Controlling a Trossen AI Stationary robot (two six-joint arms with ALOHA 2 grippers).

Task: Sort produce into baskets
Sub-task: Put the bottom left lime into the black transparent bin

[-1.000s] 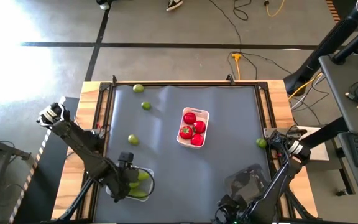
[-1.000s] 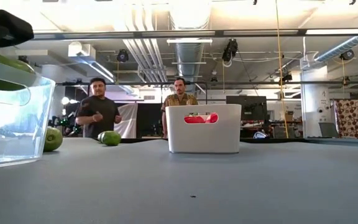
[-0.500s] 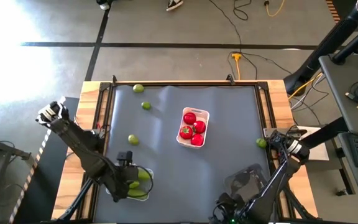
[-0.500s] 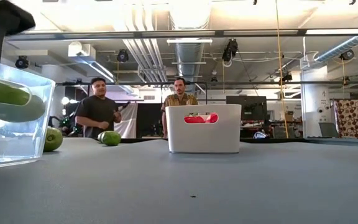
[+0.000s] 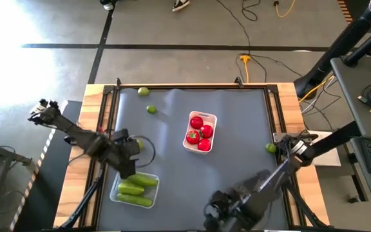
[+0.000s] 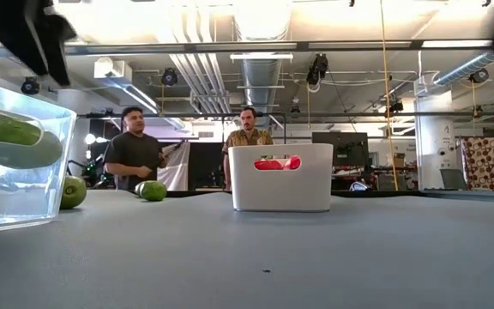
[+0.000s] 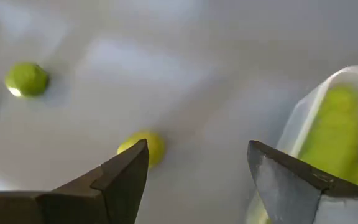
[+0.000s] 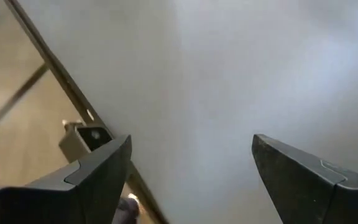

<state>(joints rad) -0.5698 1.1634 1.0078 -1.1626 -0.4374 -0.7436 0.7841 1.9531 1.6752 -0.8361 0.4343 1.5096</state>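
Green cucumbers (image 5: pixel 136 186) are lying in the clear tray (image 5: pixel 117 193) at the table's near left, while red tomatoes (image 5: pixel 199 135) are sitting in the white tray (image 5: pixel 211 119) at the centre. The left gripper (image 5: pixel 134 147) is hovering beside a lime (image 7: pixel 142 147), fingers apart and empty. The right gripper (image 5: pixel 214 212) is hanging over the near edge, fingers also spread.

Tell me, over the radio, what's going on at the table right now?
Left gripper open, empty, above a loose lime beside the clear tray of cucumbers. Right gripper open, empty, at table's near edge. Tomatoes in white tray. Nothing blocking.
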